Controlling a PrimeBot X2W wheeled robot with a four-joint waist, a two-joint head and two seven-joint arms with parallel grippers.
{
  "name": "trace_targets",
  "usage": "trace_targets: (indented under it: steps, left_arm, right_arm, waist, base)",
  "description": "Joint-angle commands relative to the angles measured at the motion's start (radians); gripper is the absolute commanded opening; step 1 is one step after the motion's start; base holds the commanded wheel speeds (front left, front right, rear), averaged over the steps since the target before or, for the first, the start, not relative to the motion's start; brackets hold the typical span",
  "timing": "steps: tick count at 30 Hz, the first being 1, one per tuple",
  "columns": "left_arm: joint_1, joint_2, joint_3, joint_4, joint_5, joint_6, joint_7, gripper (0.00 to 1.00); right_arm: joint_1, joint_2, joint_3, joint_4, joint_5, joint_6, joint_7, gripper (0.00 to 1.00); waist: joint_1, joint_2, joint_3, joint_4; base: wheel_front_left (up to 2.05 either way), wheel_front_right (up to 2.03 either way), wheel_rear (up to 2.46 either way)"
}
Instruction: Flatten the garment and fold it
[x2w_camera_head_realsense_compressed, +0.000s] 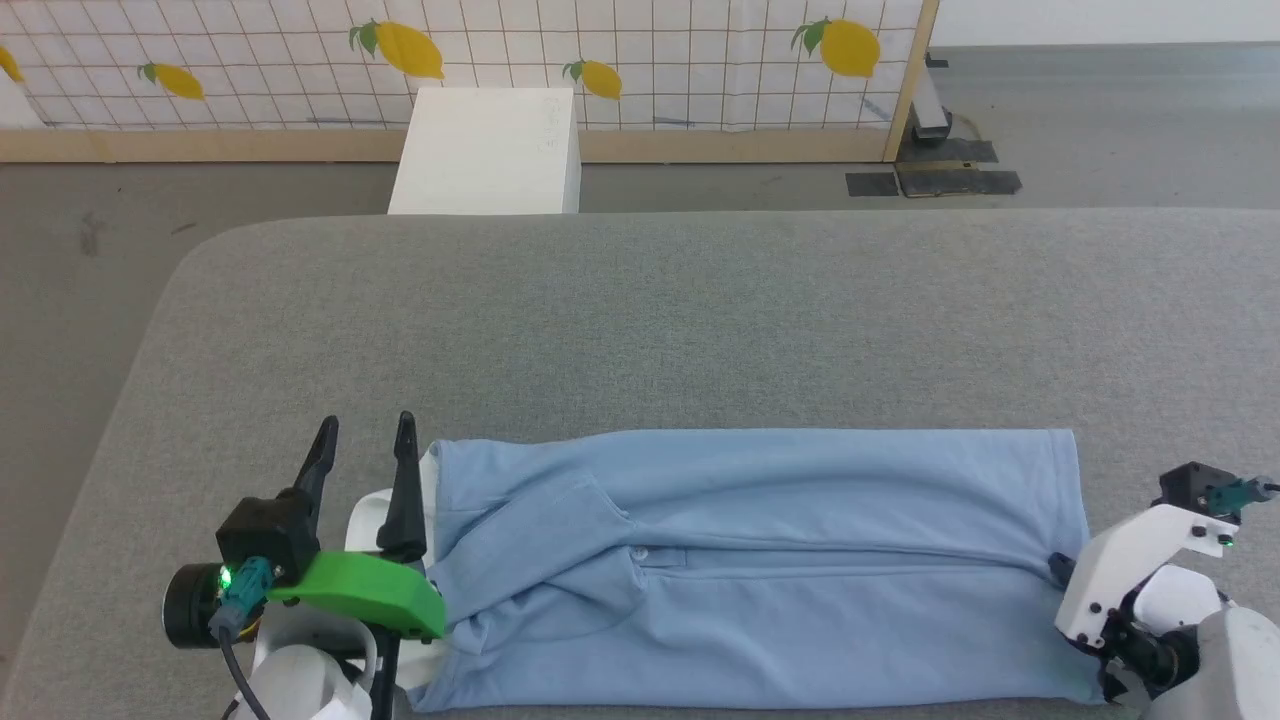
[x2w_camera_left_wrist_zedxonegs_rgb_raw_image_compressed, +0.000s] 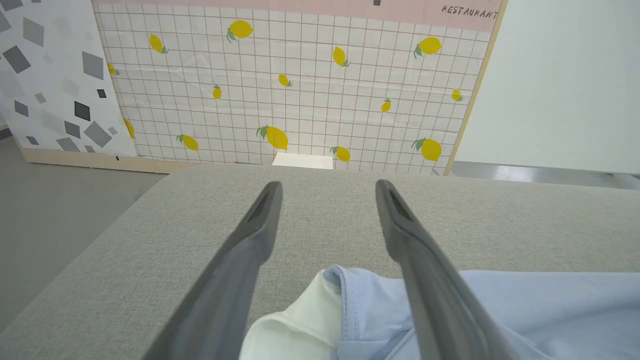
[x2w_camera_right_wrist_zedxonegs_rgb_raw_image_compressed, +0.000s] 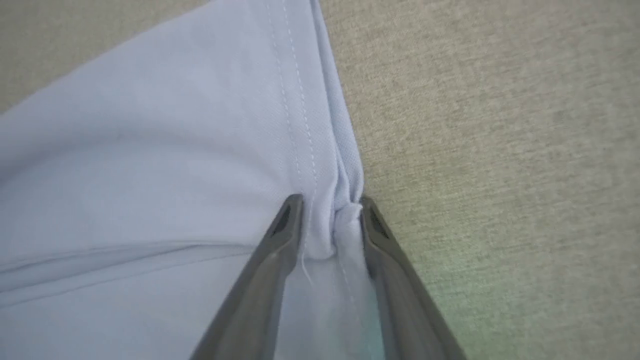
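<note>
Left arm raised, right arm low: left fingers (x2w_camera_left_wrist_zedxonegs_rgb_raw_image_compressed: 250, 250) spread beside collar (x2w_camera_left_wrist_zedxonegs_rgb_raw_image_compressed: 295, 325), right fingers (x2w_camera_right_wrist_zedxonegs_rgb_raw_image_compressed: 280, 250) pinching garment (x2w_camera_head_realsense_compressed: 760, 560) hem (x2w_camera_right_wrist_zedxonegs_rgb_raw_image_compressed: 327, 220).

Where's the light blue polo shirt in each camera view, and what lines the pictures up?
Head view: light blue short-sleeved polo shirt lies lengthwise across the bottom centre, collar at left.
Left wrist view: shirt at the bottom right, white collar at its left.
Right wrist view: shirt covers the left half, hem bunched in the jaws of the right gripper.
Shared landmark: the grey fabric tabletop under it.
</note>
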Motion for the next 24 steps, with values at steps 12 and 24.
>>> trace_targets:
  steps: [12,24]
  left_arm:
    - [-0.014,-0.025,0.027,0.010,0.038,-0.031,-0.005,1.00]
    - [-0.012,-0.038,0.041,0.007,0.053,-0.042,-0.005,1.00]
  right_arm:
    - [0.041,0.000,-0.089,-0.075,-0.118,-0.001,-0.070,0.00]
    - [0.066,-0.105,-0.301,-0.146,-0.299,-0.001,-0.223,0.00]
  waist:
    - [0.0000,0.0000,0.011,-0.002]
    - [0.0000,0.0000,0.019,-0.007]
  base:
    - [0.00,0.00,0.00]
    - [0.00,0.00,0.00]
